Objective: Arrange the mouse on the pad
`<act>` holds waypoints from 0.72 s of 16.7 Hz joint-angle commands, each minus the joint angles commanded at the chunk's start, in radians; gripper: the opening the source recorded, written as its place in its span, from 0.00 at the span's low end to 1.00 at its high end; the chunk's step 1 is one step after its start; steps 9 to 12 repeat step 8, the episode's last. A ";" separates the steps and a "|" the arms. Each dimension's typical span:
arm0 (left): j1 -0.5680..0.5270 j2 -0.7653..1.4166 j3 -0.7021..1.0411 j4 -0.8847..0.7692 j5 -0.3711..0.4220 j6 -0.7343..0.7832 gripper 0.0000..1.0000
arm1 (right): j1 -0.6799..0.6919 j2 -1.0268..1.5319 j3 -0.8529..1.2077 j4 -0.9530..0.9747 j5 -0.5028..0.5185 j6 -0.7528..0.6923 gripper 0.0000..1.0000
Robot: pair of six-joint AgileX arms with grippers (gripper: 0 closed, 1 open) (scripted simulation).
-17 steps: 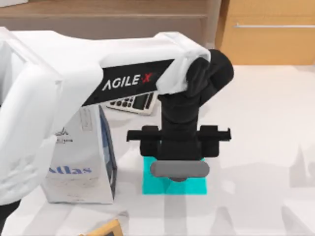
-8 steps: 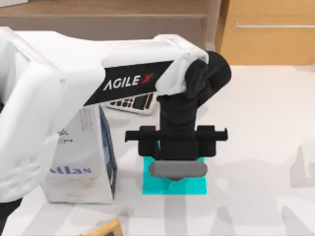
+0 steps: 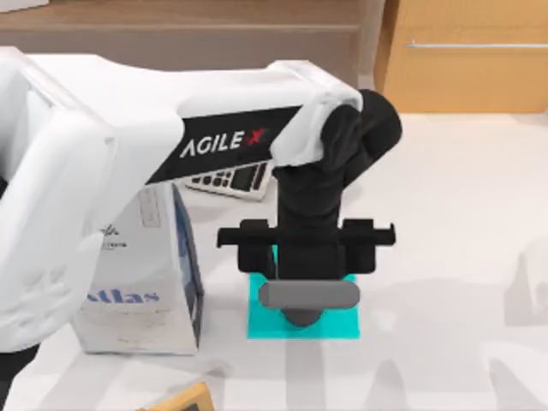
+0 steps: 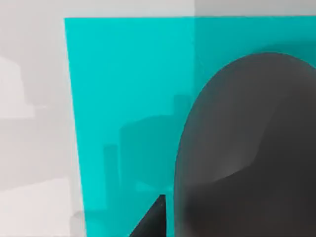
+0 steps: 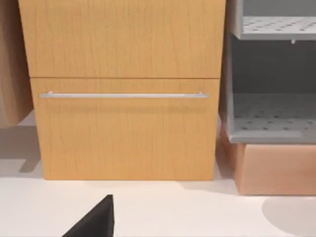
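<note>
Mouse (image 4: 247,148), dark and rounded, sits low over the cyan pad (image 3: 342,324) beneath the left gripper (image 3: 301,315); contact and finger state cannot be told. Release and withdrawal apparently remain. Right arm idle, facing a wooden cabinet (image 5: 123,89).

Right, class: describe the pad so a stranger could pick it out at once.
Start from the white Atlas box on the table's left. Just to its right, under the left arm's wrist, lies the pad: thin, flat, bright cyan and plain, unlike the keyed white calculator farther back.
</note>
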 joint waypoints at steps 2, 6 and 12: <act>0.000 0.000 0.000 0.000 0.000 0.000 0.98 | 0.000 0.000 0.000 0.000 0.000 0.000 1.00; 0.000 0.000 0.000 0.000 0.000 0.000 1.00 | 0.000 0.000 0.000 0.000 0.000 0.000 1.00; 0.000 0.000 0.000 0.000 0.000 0.000 1.00 | 0.000 0.000 0.000 0.000 0.000 0.000 1.00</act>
